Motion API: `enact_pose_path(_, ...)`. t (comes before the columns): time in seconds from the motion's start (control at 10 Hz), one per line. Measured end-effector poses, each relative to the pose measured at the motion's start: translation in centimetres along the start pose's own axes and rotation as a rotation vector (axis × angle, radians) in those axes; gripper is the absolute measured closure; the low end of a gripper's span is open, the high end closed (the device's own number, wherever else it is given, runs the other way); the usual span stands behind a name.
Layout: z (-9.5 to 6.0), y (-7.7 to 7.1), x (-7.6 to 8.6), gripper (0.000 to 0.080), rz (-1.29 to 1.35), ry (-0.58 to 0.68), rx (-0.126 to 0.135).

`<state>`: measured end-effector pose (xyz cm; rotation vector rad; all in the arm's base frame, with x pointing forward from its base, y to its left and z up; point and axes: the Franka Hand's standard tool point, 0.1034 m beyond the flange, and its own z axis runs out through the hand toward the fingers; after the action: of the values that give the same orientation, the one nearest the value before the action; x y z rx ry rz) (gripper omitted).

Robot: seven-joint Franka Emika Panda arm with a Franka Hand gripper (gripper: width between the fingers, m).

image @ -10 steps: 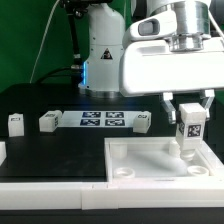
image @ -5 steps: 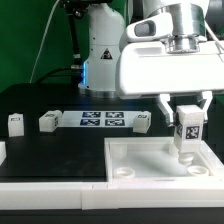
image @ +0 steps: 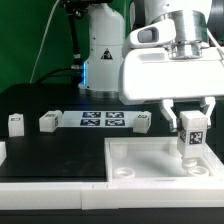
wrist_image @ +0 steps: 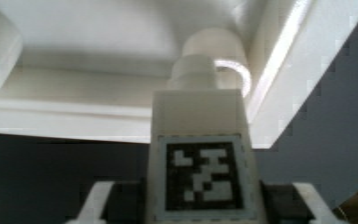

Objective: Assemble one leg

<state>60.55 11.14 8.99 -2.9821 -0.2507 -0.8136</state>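
Leg (image: 192, 130) seating is our step: jaws clenched on its sides hold it upright, lower end at a corner of the white panel (image: 150, 165) below them. Next, we judge, comes a straight downward press.

Looks like smooth matt white plastic in the leg (image: 191, 134) at the frame's right, with a flat printed black-and-white tag on its face. Shows the same smooth white plastic, with a faint sheen, in the panel (image: 150, 165) at lower right. Reads as dull matt black on the table (image: 60, 150). Gleams as glossy moulded white in the arm casing (image: 160, 75) at upper right. Resembles soft green cloth in the backdrop (image: 25, 40) at upper left. Seems thin, flat and matt in the marker board (image: 104, 121).
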Motion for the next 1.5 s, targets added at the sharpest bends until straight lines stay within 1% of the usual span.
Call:
enact_pose_path(0.2, 0.2, -0.6, 0.2, 0.0508, -0.006, 0.038, 0.001)
enact_pose_path(0.4, 0.8, -1.0, -0.4, 0.0508, -0.013, 0.042, 0.002)
enact_pose_path(0.5, 1.1, -1.0, -0.6, 0.0508, -0.013, 0.050, 0.000)
enact_pose_path(0.6, 1.5, -1.0, -1.1, 0.0508, -0.015, 0.041, 0.000)
enact_pose_path(0.7, 1.6, -1.0, -1.2, 0.0508, -0.017, 0.057, -0.002)
enact_pose_path(1.1, 1.6, -0.7, -1.0, 0.0508, -0.047, 0.052, -0.003)
enact_pose_path(1.2, 1.7, -0.8, -1.1, 0.0452, -0.047, 0.047, -0.003)
enact_pose_path(1.3, 1.7, -0.8, -1.1, 0.0316, -0.047, 0.047, -0.003)
enact_pose_path(1.4, 1.7, -0.8, -1.1, 0.0316, -0.047, 0.047, -0.003)
enact_pose_path(1.5, 1.7, -0.8, -1.1, 0.0185, -0.047, 0.047, -0.003)
